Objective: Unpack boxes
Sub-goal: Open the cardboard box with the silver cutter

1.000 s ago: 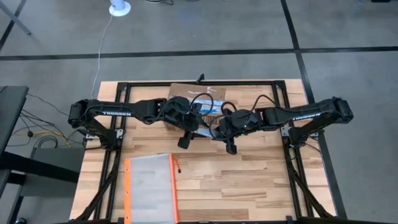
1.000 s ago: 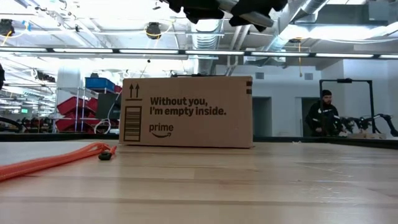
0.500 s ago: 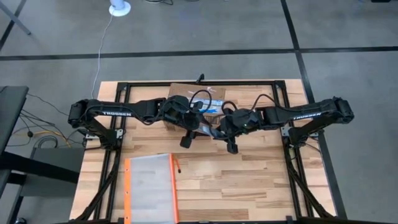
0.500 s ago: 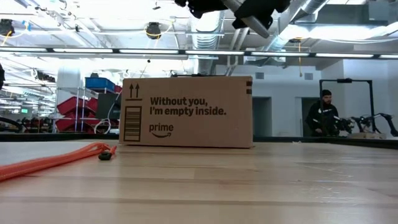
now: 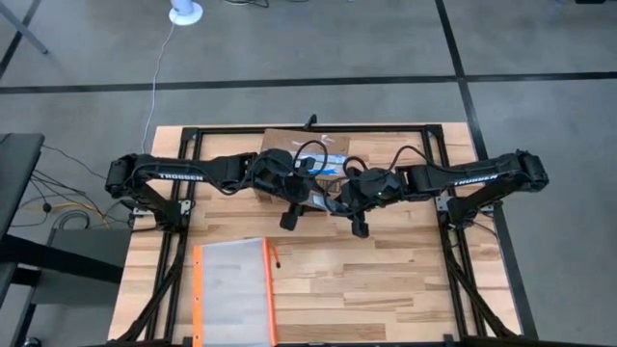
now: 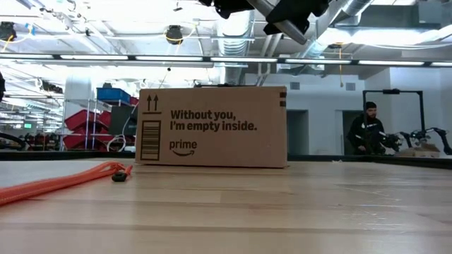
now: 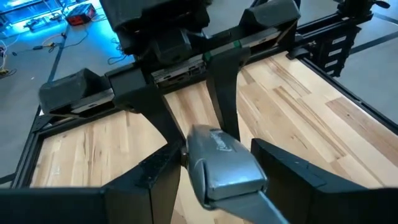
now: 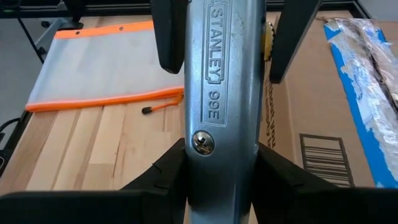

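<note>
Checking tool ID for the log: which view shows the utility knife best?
Right wrist view: the utility knife fills the picture between the right gripper's fingers, its STANLEY 99E stamp readable. The left wrist view shows only its grey end, with part of the marking. In the high and low views the arms partly hide it.

The utility knife has a cast metal body, dull grey with a slight sheen, stamped lettering and a bright cross-head screw. The right claw holding it is matt black plastic. The cardboard box is matt brown corrugated paper (black print on the side), its tape glossy blue and crinkled. The tabletop is pale wooden planks, smooth with a satin finish. The pouch is translucent plastic with orange edging
</note>
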